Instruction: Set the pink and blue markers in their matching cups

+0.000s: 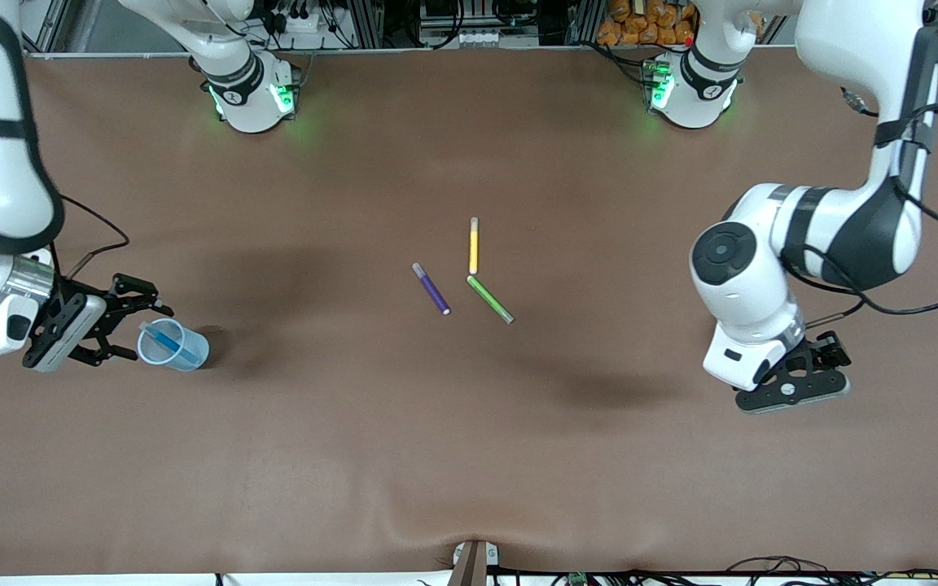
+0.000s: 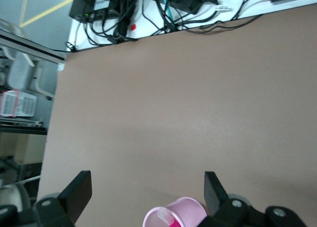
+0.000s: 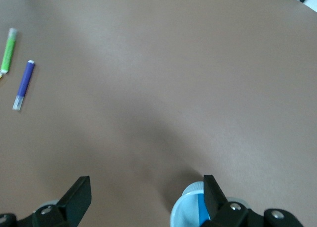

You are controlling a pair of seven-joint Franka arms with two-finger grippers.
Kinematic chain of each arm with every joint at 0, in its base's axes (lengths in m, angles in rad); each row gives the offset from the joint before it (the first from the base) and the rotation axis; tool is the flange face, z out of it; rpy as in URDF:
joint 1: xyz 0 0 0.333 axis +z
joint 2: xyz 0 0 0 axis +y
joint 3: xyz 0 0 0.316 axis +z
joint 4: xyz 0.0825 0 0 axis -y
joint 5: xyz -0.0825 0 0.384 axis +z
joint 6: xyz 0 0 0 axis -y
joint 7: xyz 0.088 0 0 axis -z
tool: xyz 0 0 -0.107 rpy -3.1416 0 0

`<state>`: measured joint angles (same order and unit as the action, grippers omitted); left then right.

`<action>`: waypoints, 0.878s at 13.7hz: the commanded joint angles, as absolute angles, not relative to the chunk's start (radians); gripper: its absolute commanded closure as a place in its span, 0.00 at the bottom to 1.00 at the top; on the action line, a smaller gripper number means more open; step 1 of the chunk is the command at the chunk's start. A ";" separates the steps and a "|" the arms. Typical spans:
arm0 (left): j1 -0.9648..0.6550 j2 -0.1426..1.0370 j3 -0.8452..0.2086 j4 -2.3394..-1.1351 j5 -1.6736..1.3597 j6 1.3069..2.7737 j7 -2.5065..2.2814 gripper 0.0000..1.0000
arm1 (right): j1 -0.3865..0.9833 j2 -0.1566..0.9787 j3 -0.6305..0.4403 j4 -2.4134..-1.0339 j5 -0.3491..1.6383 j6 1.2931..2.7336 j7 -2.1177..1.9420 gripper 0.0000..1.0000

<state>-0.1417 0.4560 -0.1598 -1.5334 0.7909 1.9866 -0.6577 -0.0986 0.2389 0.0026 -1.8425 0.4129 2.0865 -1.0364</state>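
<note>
Brown table covering [image 1: 469,456] fills my screens, and at the right arm's end I can see the light blue translucent plastic cup [image 1: 174,345] standing upright with the bright blue felt-tip marker [image 1: 164,338] leaning inside it, pale cap end up. My right gripper [image 1: 111,321] is high above that cup with its black fingers spread apart, gripping nothing. At the left arm's end my left gripper [image 2: 147,193] hangs high over the light pink translucent plastic cup [image 2: 179,214]; the wrist view shows its fingers wide apart and the pink marker's pale cap [image 2: 166,217] poking up inside the cup, though the front camera has the cup hidden under the arm. Near mid-table lie a purple pen [image 1: 431,288], a yellow pen [image 1: 474,246] and a green pen [image 1: 490,299], the purple one apart from the other two.
</note>
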 commanded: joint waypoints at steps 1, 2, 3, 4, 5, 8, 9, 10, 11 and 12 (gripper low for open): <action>-0.126 0.407 -0.152 -1.502 0.657 1.979 -0.496 0.00 | -0.049 0.183 0.000 -1.848 0.290 2.054 -0.818 0.00; -0.124 0.390 -0.141 -1.500 0.613 1.979 -0.458 0.00 | -0.038 0.170 0.002 -1.836 0.241 2.024 -0.749 0.00; -0.117 0.368 -0.137 -1.502 0.553 1.968 -0.427 0.00 | -0.034 0.157 0.003 -1.819 0.203 1.981 -0.680 0.00; -0.112 0.348 -0.137 -1.502 0.475 1.939 -0.390 0.00 | -0.028 0.146 0.005 -1.792 0.172 1.929 -0.611 0.00; -0.110 0.328 -0.135 -1.500 0.403 1.910 -0.361 0.00 | -0.028 0.143 0.006 -1.764 0.135 1.877 -0.557 0.00; -0.110 0.269 -0.115 -1.502 0.287 1.847 -0.259 0.00 | -0.031 0.120 0.006 -1.701 0.101 1.754 -0.464 0.00; -0.109 0.247 -0.115 -1.503 0.269 1.835 -0.256 0.00 | -0.035 0.098 0.006 -1.700 0.101 1.735 -0.401 0.00; -0.107 0.221 -0.115 -1.503 0.246 1.797 -0.247 0.00 | -0.035 0.072 0.006 -1.700 0.095 1.717 -0.334 0.00; -0.107 0.203 -0.115 -1.502 0.198 1.760 -0.239 0.00 | -0.034 0.049 0.011 -1.700 0.084 1.694 -0.265 0.00; -0.100 0.177 -0.115 -1.503 0.152 1.737 -0.233 0.00 | -0.041 0.031 0.034 -1.700 0.075 1.678 -0.205 0.00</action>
